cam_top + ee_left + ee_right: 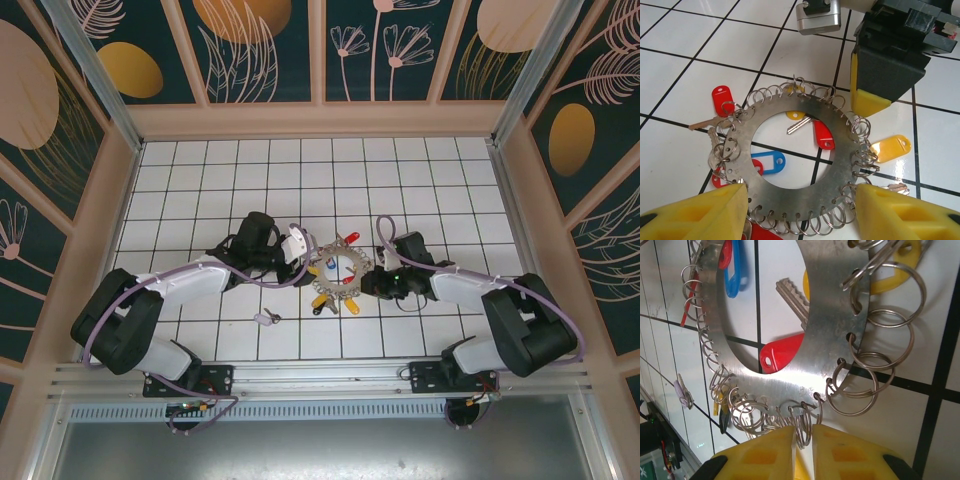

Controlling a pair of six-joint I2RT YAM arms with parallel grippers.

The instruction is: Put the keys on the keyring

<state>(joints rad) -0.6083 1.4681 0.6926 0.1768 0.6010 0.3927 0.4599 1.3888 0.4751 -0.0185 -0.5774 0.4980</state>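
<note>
We see the left pincer hovering over the flat brushed-metal keyring; the right pincer pinches one thin wire loop.

keyring: lower rim in view above the frame's bottom edge, flanks hidden by the left gripper jaws
split ring: lower arc hidden between the right gripper jaws
red tag: far end under the keyring
loose key: too small to tell details

My left arm and right arm are showing black and pale grey. Lilac cables are trailing along them; I am seeing yellow fingers.
</note>
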